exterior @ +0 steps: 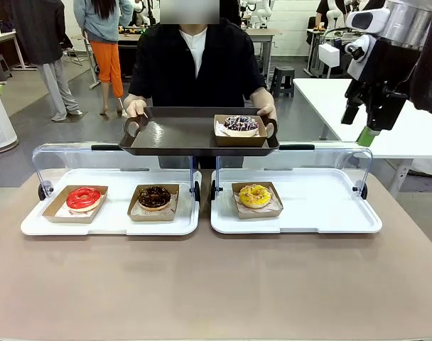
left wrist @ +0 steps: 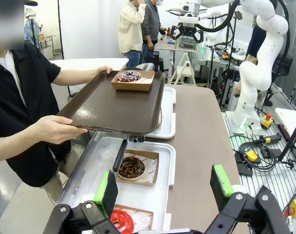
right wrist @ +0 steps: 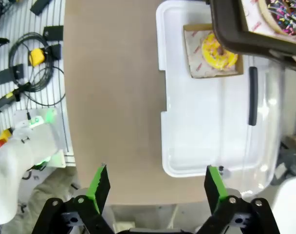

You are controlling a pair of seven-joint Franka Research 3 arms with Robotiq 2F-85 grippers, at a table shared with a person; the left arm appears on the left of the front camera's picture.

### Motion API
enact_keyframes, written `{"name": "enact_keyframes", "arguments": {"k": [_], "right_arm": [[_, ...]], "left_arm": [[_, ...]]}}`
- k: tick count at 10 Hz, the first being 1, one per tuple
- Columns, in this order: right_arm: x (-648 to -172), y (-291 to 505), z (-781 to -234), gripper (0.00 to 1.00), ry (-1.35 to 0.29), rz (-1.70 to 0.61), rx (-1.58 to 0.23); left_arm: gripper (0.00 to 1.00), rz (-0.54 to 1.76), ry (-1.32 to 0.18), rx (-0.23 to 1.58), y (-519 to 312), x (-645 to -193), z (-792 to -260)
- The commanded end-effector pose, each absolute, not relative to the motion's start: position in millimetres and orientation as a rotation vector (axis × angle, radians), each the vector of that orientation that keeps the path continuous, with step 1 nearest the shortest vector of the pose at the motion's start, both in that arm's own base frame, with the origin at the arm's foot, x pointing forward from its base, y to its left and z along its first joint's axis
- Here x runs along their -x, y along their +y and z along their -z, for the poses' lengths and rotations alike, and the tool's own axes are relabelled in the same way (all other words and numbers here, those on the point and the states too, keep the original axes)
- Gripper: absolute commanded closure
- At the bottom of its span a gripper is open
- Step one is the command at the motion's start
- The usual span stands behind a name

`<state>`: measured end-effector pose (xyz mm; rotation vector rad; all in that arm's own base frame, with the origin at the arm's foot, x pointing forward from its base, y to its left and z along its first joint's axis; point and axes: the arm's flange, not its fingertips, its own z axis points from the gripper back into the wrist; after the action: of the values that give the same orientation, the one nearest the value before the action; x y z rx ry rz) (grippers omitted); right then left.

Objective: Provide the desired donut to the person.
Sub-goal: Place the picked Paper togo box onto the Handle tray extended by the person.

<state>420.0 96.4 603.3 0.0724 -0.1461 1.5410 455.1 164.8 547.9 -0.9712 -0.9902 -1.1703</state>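
Looking across from the front, we note the person (exterior: 195, 67) at twelve o'clock holding a brown tray (exterior: 180, 135) level by both end handles, just above the raised clear lids (exterior: 67, 156). The sprinkled donut (exterior: 241, 125) sits in its card box at the tray's three o'clock end. We judge this to be the desired one, already delivered. On the table (exterior: 216, 284), the left white tray (exterior: 31, 226) carries a red donut (exterior: 83, 198) and a chocolate donut (exterior: 154, 197). The right white tray (exterior: 330, 206) carries a yellow donut (exterior: 255, 195). The lids are tipped back, presumably to give access from our side. The right gripper (exterior: 359, 122) hangs high at two o'clock, well clear of the food and carrying nothing.

From the left wrist, the left gripper (left wrist: 164, 187) shows its pads spread wide with nothing between them. Beyond it, the chocolate donut lies at six o'clock and the red one at the bottom edge. The brown tray fills the middle, with a hand (left wrist: 55, 129) gripping its near rim and the sprinkled donut (left wrist: 129, 76) at twelve o'clock.

From the right wrist, the right gripper (right wrist: 156, 187) is fully spread and empty above bare tabletop. The yellow donut (right wrist: 218, 52) lies at one o'clock. The brown tray's edge overhangs it, and the sprinkled donut (right wrist: 284, 12) sits in the corner.
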Motion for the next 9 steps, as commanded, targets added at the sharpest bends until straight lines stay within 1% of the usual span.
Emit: {"name": "enact_keyframes", "arguments": {"k": [1, 8, 9], "right_arm": [[-416, 97, -608, 0.00, -0.144, -1.548, -0.059], [-418, 98, -608, 0.00, -0.153, -1.545, -0.064], [-421, 84, -613, 0.00, -0.207, -1.555, -0.226]], "left_arm": [[0.00, 1.173, -0.998, 0.980, 166, -454, -550], [0.00, 1.173, -0.998, 0.980, 166, -454, -550], [0.00, 1.173, -0.998, 0.980, 166, -454, -550]]}}
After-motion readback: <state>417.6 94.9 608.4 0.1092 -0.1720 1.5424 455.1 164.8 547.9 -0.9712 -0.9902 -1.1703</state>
